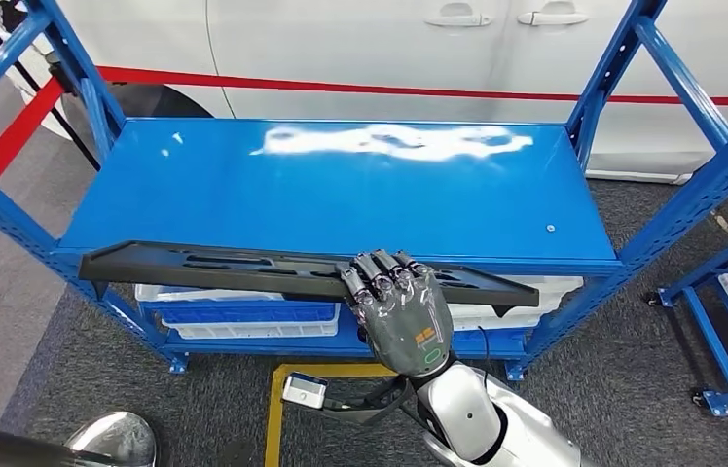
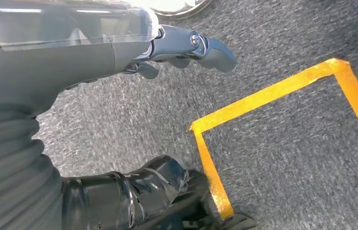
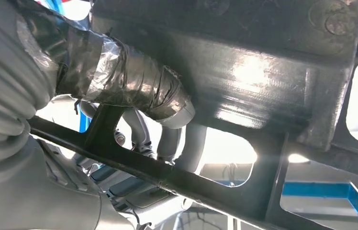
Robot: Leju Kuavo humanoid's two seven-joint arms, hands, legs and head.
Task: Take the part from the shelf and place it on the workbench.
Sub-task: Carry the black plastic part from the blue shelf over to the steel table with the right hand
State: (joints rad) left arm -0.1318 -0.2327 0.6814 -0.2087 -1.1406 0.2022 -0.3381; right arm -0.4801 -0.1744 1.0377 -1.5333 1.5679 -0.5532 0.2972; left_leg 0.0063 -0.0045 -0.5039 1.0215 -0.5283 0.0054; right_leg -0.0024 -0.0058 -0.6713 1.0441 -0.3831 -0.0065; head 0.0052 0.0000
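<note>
The part [image 1: 243, 268], a long, flat black plastic piece with slots cut through it, is held in the air lengthwise along the front edge of the blue shelf [image 1: 341, 195], running from near the shelf's front left corner almost to its front right corner. It is off the shelf, in front of that edge, and its right end dips slightly lower than its left. The right hand [image 1: 397, 309] grips the part right of its middle: in the head view the fingers [image 1: 380, 272] curl over the top of the black piece, with the back of the hand facing the camera. In the right wrist view the part [image 3: 244, 81] is seen from underneath, close up, with the taped thumb [image 3: 134, 86] pressed against its underside and the other fingers [image 3: 182, 143] showing through one of its openings. So the hand is closed on the part, thumb below and fingers above.

The left hand [image 2: 186, 48] hangs over grey carpet [image 2: 287, 158], holding nothing, its fingers loosely extended; a corner of yellow floor tape [image 2: 263, 96] lies beneath it.

Under the shelf's top level, white and blue bins [image 1: 243, 313] sit on a lower level. Behind the shelf stands a white car [image 1: 389, 49] with red barrier tape stretched in front of it.
</note>
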